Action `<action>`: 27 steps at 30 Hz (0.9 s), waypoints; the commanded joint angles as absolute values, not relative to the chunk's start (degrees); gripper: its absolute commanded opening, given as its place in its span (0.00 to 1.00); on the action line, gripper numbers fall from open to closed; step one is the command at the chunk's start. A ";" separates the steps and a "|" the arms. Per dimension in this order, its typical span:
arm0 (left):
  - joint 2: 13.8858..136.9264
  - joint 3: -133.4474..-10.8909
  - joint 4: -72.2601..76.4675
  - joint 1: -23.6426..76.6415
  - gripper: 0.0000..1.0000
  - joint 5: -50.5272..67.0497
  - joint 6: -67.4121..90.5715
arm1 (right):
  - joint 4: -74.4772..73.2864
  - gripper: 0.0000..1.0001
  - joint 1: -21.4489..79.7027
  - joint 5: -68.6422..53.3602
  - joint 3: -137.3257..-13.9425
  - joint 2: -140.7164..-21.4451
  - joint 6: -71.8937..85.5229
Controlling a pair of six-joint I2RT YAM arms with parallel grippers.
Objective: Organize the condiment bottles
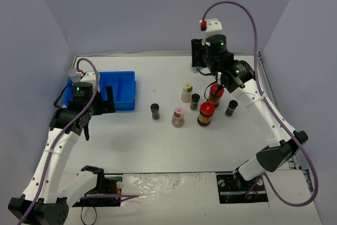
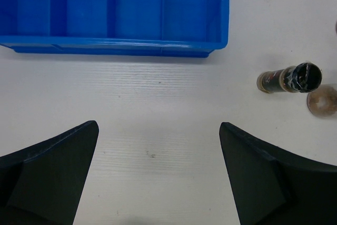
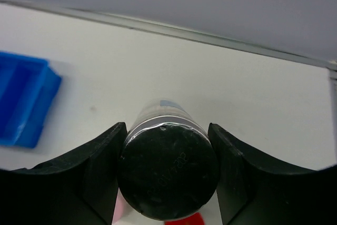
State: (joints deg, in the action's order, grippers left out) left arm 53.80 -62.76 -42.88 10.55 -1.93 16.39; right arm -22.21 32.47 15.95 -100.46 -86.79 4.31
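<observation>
**A:** Entry one, right claw [image 3: 166, 130]?

**B:** Closed on the held jar [image 3: 167, 175], which shows a dark round end toward the lens, a silvery band and a trace of blue label. The pads sit on opposite flanks, so it carries square. It is raised at the upper right of centre in the overhead frame.

**A:** Entry two, left claw [image 2: 158, 130]?

**B:** Spread wide with nothing between. It hangs over bare tabletop [image 2: 158, 93] just below the blue bin [image 2: 131, 46], probably parked there to serve it.

**A:** Loose stock?

**B:** Seven jars stand right of centre:
- one yellow-green cap [image 1: 186, 93]
- one pink cap [image 1: 178, 117]
- two red lids [image 1: 215, 94] [image 1: 205, 113]
- three black caps [image 1: 155, 111] [image 1: 195, 101] [image 1: 231, 108]

A grey lid [image 1: 73, 74] shows at the bin's upper-left corner, likely a jar filed there. By my judgement most of the sorting is not yet done.
</observation>
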 commanded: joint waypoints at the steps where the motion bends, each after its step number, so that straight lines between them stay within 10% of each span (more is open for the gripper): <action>1: 50.31 -66.36 -42.90 10.29 0.97 -5.01 13.91 | -21.81 0.00 42.54 12.65 -103.71 -87.45 1.74; 27: 43.77 -60.90 -40.90 10.02 0.97 1.92 14.73 | -3.40 0.08 63.81 4.87 -82.56 -101.01 0.53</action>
